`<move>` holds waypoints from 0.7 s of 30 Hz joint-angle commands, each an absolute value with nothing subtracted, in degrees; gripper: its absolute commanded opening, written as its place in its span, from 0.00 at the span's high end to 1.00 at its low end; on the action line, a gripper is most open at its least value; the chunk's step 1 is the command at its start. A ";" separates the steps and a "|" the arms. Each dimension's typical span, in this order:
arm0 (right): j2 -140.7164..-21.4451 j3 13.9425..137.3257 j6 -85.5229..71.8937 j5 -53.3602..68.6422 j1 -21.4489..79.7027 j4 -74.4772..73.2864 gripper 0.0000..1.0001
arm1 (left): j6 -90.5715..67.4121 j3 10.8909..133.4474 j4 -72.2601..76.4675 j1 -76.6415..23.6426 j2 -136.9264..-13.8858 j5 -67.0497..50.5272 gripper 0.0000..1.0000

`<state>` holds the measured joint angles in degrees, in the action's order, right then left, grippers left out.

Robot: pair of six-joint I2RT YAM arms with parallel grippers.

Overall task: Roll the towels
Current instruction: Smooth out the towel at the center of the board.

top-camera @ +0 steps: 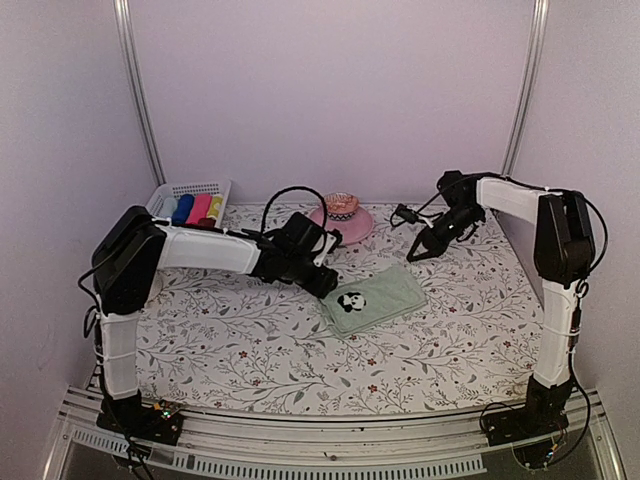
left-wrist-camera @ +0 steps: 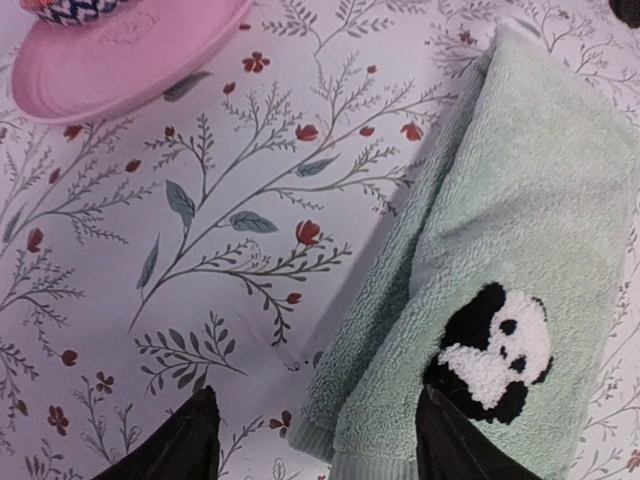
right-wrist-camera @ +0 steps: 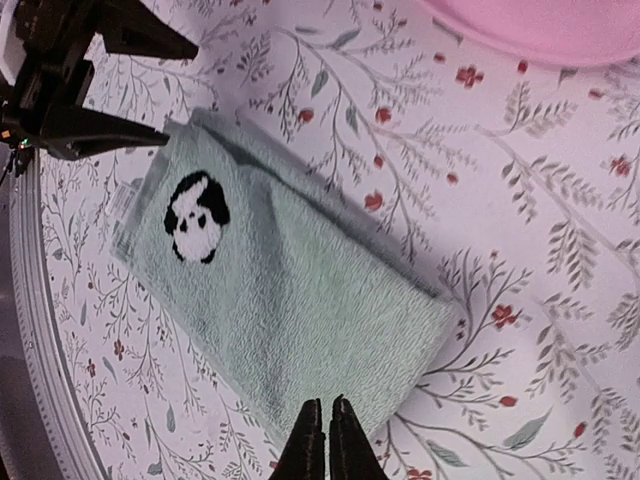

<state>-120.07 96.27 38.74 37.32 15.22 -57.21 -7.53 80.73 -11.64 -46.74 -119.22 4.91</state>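
- Now the green towel [top-camera: 375, 298] lies folded flat on the tabletop [top-camera: 250, 350], near the pink plate [top-camera: 362, 233].
- Left claw [left-wrist-camera: 320, 445] gapes wide, empty, astride its panda edge; right claw [right-wrist-camera: 328, 440] hangs shut, empty, over the other end.
- Pinch every layer squarely, then roll evenly.

Desk w/ floral cover [top-camera: 250, 350], leaf & red-flower print. Pink plate [top-camera: 358, 234] at back centre, small patterned item [top-camera: 342, 205] on it. White slotted basket [top-camera: 205, 187] in back-left corner, w/ blue roll [top-camera: 182, 210], pink roll [top-camera: 200, 208] & yellow roll [top-camera: 214, 207] side by side.
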 commanded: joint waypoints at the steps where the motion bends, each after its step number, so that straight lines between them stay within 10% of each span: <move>1: -121.02 104.12 36.59 38.38 15.40 -57.19 0.94 | -6.33 82.20 -11.67 -47.90 -113.66 5.15 0.35; 8: -125.87 105.37 35.63 40.01 17.14 -55.87 0.94 | -7.12 81.48 -12.49 -52.04 -116.04 -1.87 0.53; 21: -133.15 103.60 32.60 37.24 17.87 -52.08 0.95 | -9.45 81.46 -14.78 -55.02 -121.96 -4.70 0.56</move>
